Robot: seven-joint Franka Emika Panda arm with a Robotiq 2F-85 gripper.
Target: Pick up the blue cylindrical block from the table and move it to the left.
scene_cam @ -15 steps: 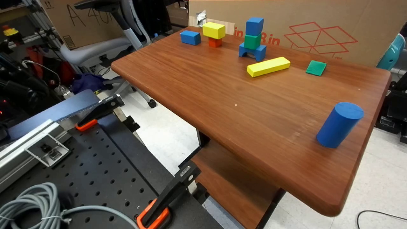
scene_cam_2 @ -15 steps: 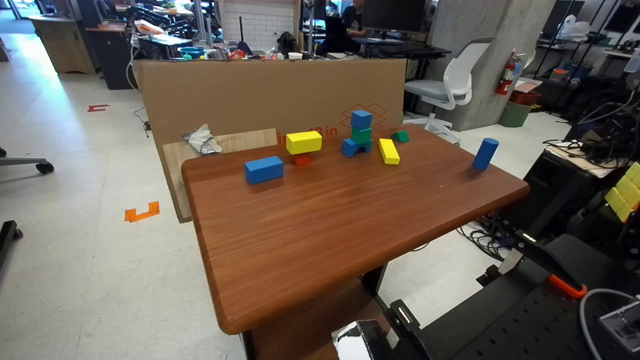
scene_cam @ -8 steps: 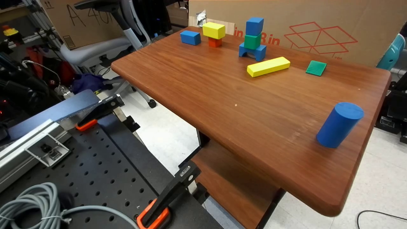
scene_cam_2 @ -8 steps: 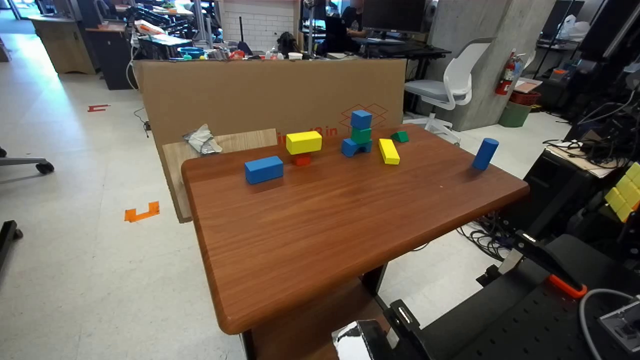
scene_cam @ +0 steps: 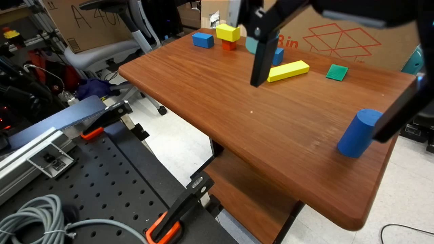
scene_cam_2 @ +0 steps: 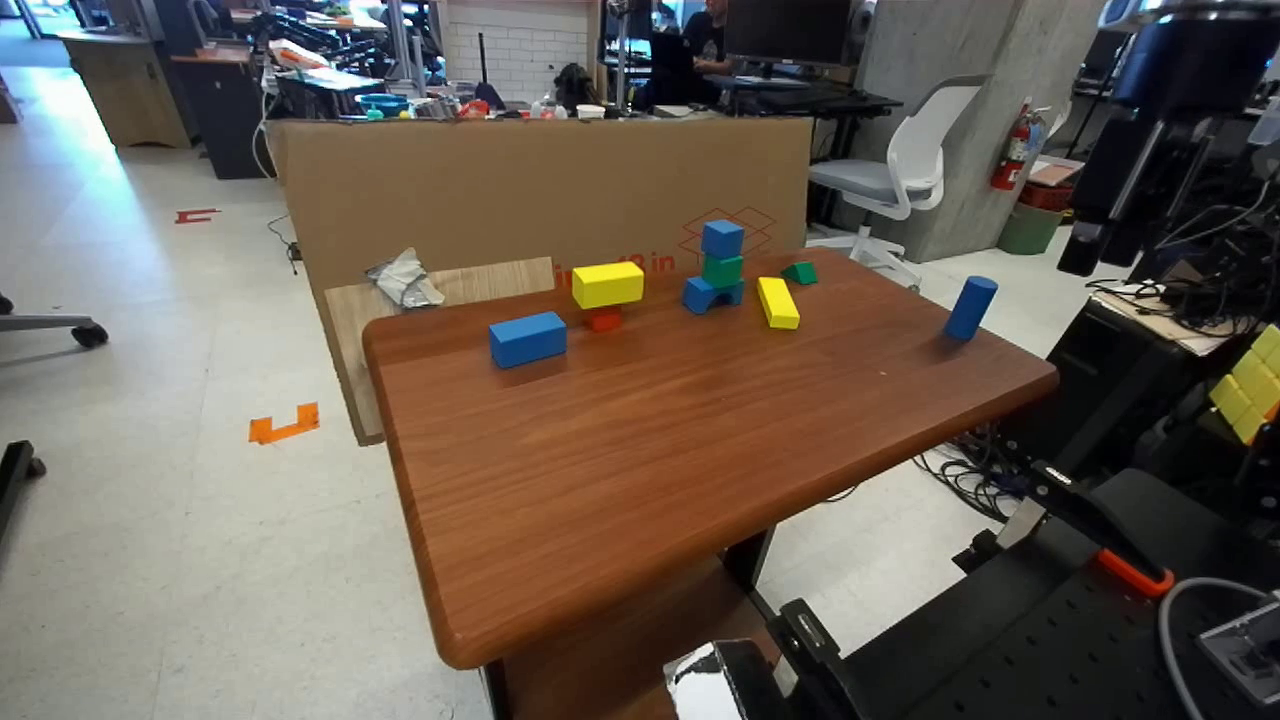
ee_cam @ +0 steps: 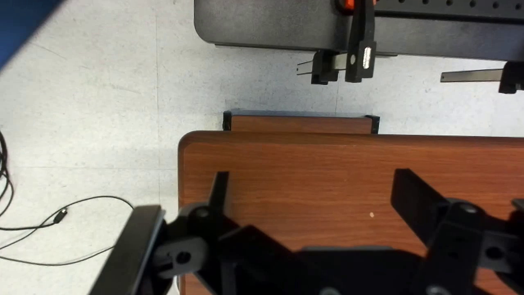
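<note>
Blue cylinder [scene_cam: 358, 134] stands near one end of the table [scene_cam: 291, 125] — the gripper [ee_cam: 312, 182], jaws wide apart and empty, hangs clear of it — best centred overhead before a straight descent.

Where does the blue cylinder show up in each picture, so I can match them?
In an exterior view: the blue cylinder is far right, just below mid-height, partly covered by the end effector.
In an exterior view: the blue cylinder is right of centre, slightly above mid-height.
Wrist view: not visible on the part of the table that shows.
Shared landmark: the brown table, in all three views.
</note>
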